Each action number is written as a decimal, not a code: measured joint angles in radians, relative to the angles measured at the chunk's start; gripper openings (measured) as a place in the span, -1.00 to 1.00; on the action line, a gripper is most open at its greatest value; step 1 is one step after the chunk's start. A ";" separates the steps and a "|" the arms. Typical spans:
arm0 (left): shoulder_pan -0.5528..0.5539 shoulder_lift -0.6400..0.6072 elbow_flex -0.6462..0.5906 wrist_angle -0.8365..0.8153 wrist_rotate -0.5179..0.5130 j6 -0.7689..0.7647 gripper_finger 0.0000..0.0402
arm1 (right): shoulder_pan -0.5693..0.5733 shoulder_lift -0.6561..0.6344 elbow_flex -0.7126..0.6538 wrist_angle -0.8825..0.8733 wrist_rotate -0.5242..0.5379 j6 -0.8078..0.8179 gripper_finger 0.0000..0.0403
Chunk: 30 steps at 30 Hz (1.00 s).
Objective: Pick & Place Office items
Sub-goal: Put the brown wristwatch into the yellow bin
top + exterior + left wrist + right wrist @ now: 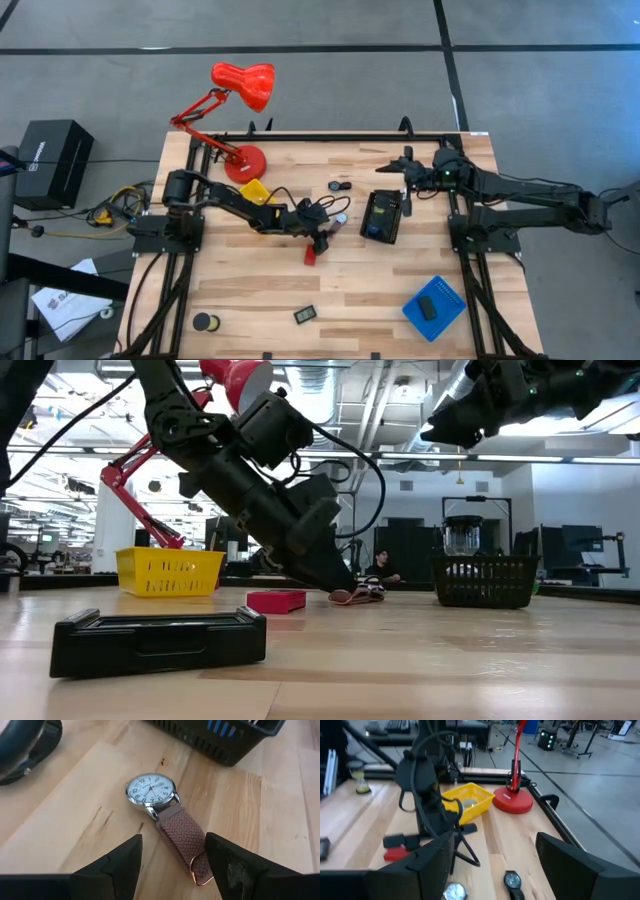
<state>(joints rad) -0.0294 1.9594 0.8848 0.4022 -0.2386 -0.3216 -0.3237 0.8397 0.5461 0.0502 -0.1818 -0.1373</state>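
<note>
The left gripper (170,865) hung open over the watch (150,790); its woven strap (182,835) looked soft, best pinched mid-band.

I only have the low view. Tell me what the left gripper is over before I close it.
Observer: The left gripper is open over a watch with a white dial, lying face up. The end of its braided strap lies between the fingers.
Operator: Report the right arm.
Observer: The right gripper hangs open above the table, past the black tray, holding nothing.
Operator: Name anything else nearby.
Observer: A second, dark watch lies on the wood, apart from the first.
</note>
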 joint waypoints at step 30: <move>0.038 -0.022 -0.003 -0.027 0.080 0.055 -0.87 | 0.003 0.000 0.000 -0.010 0.000 -0.019 0.36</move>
<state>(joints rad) 0.0090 1.9370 0.8822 0.3752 -0.1584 -0.2666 -0.3202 0.8398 0.5461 0.0404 -0.1820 -0.1562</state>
